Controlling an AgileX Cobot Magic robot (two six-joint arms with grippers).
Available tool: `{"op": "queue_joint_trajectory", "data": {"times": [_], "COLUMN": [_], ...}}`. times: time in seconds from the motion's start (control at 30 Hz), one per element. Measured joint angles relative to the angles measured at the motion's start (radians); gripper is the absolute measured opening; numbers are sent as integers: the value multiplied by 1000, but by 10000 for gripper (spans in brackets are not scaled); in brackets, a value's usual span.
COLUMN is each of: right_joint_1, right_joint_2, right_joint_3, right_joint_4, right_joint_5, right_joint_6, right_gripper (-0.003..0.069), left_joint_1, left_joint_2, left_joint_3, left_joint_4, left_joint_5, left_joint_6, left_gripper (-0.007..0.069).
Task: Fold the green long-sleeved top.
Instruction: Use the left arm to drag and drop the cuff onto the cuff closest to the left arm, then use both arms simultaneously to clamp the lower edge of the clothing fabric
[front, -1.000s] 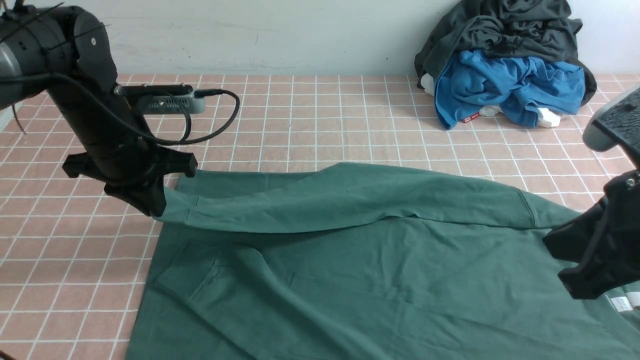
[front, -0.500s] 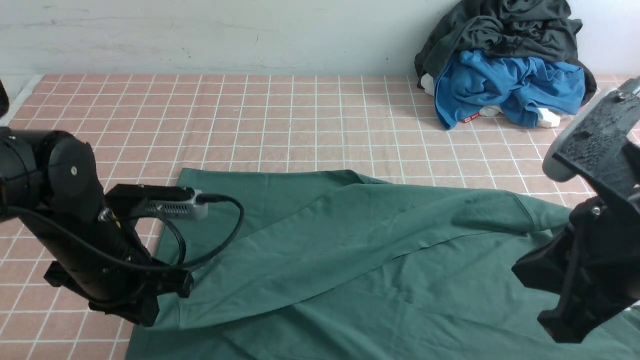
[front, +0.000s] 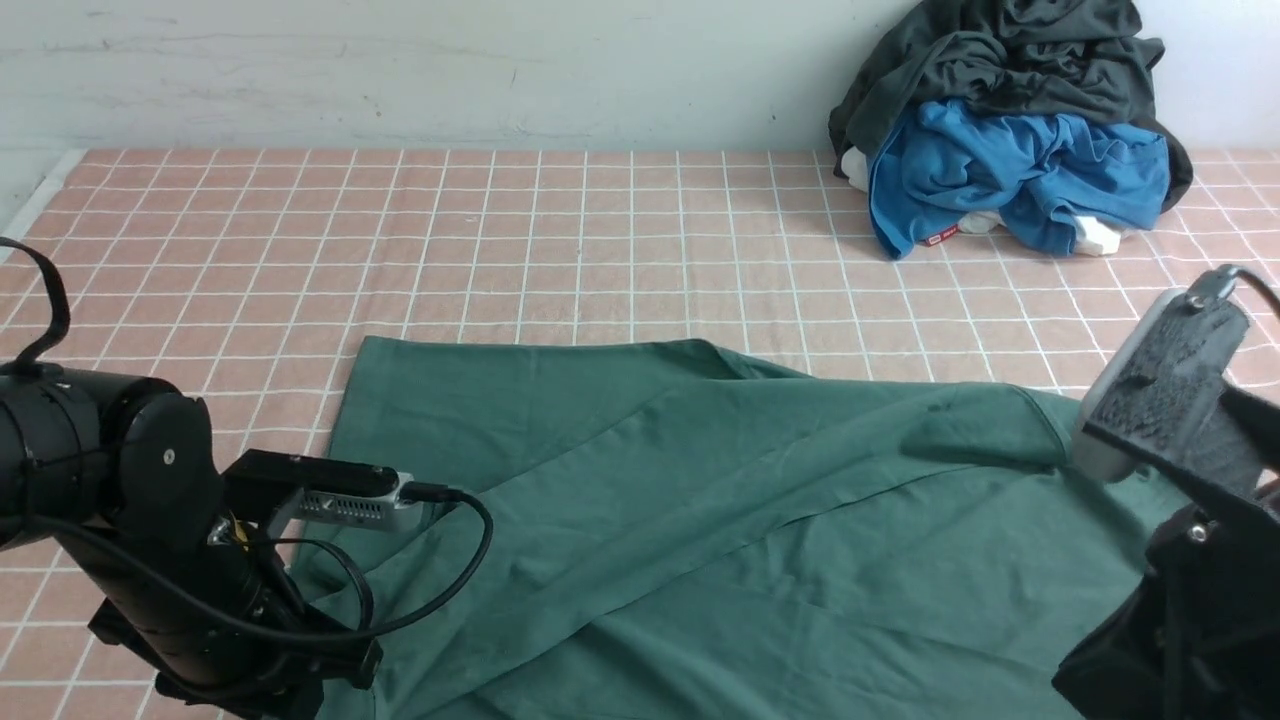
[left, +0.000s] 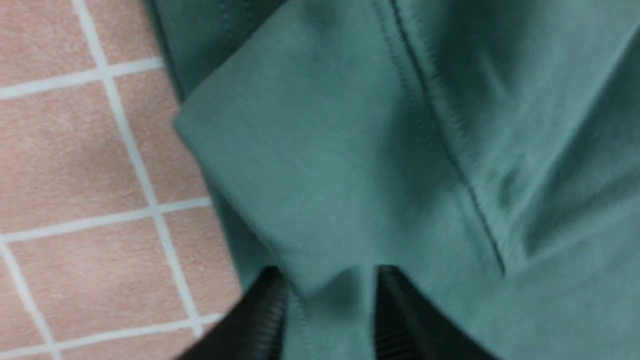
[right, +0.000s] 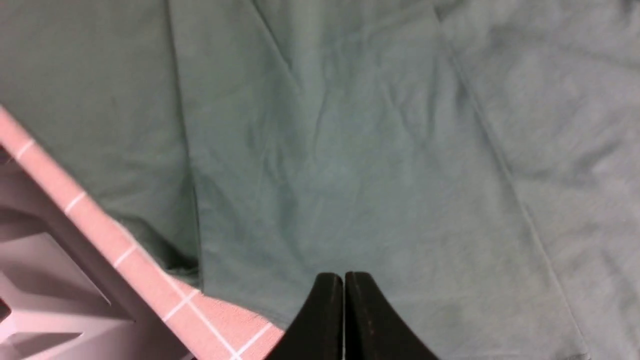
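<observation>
The green long-sleeved top lies spread on the pink checked table. One sleeve crosses its body on a slant from the right shoulder toward the front left. In the left wrist view my left gripper stands open, and the sleeve's cuff lies flat between its black fingers. In the front view the left arm hides those jaws at the front left corner. My right gripper is shut and empty well above the top; its arm is at the front right.
A heap of clothes sits against the back wall at the right: a dark grey-black garment over a bright blue one. The table's edge runs close beside the right gripper.
The left arm carried the sleeve's cuff from the back left down to the front left, laying the sleeve across the body, and its jaws have parted. The right arm moved toward the front and lower.
</observation>
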Motion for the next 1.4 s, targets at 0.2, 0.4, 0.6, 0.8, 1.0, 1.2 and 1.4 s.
{"op": "queue_joint_trajectory", "data": {"times": [0.2,0.4,0.6,0.8,1.0,1.2,1.4], "right_joint_1": [39,40,40,40,40,40,40], "right_joint_2": [-8,-49,-82,-85,-85,-85,-85], "right_joint_3": [0,0,0,0,0,0,0], "right_joint_4": [33,64,64,72,74,74,74], "right_joint_5": [2,6,9,10,10,10,10], "right_joint_6": [3,3,-3,-15,-15,-15,-19], "right_gripper": [22,27,29,29,29,29,31], "left_joint_1": [-40,-339,-593,-696,-698,-698,-701], "left_joint_2": [-47,-207,-287,-288,-288,-260,-239], "left_joint_3": [5,77,237,266,268,342,356], "left_joint_4": [-29,-80,-6,44,62,76,88], "left_joint_5": [76,180,228,148,81,37,26], "left_joint_6": [121,300,414,468,479,490,494], "left_gripper": [451,441,426,423,484,559,566]}}
